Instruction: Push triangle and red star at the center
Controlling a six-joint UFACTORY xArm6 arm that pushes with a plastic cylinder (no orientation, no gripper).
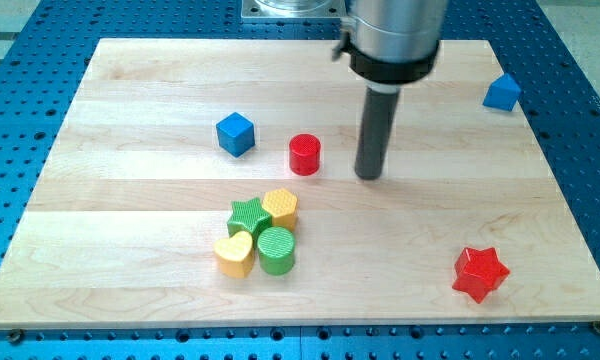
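Camera view: my tip (370,175) touching nothing, just right of red cylinder (304,155).

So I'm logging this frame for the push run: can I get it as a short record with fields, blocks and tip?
tip: on the board, right of the red cylinder, apart from it
red star: lower right, alone
blue triangle: upper right edge
blue cube: left of the red cylinder
cluster: green star, yellow hexagon, yellow heart, green cylinder, packed together below centre
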